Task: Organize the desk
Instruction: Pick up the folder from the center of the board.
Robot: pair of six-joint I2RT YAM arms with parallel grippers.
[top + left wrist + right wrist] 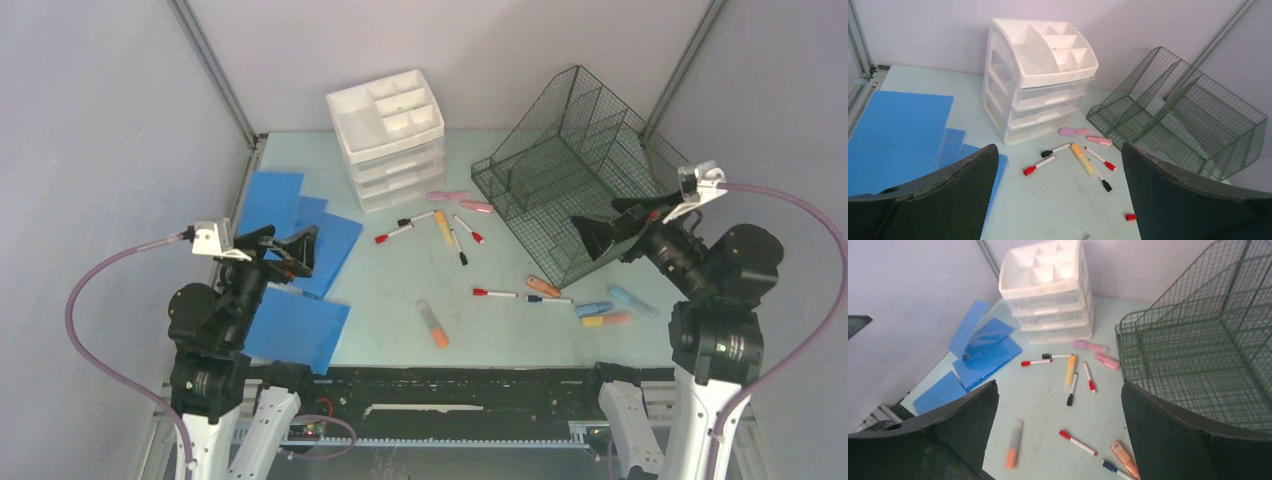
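Evidently not for lifting: pale mint-green flat rectangular table [400, 290], running from the black rail [450, 385] at the near edge to the grey far wall [450, 50]. Looks rigid, smooth and probably slick, so expect round pens to roll on it. No gripping the table itself; judge the holds by its litter.

Slim red-capped and black-capped markers [395, 233] mid-table: likely light and hard, best pinched across the barrel's middle. Stubby orange highlighter [433, 324] nearer: the same.

Thin blue plastic sheets [300, 270] on the left, overlapping: probably floppy and flush to the surface; take by the corner that seems to overhang the near edge.

White plastic drawer unit [388, 135] far centre, dark wire-mesh tray [570, 190] far right: bulky, probably light.

Spread wide and holding nothing: left gripper [298, 250] above the sheets, right gripper [592, 240] by the tray's near side.
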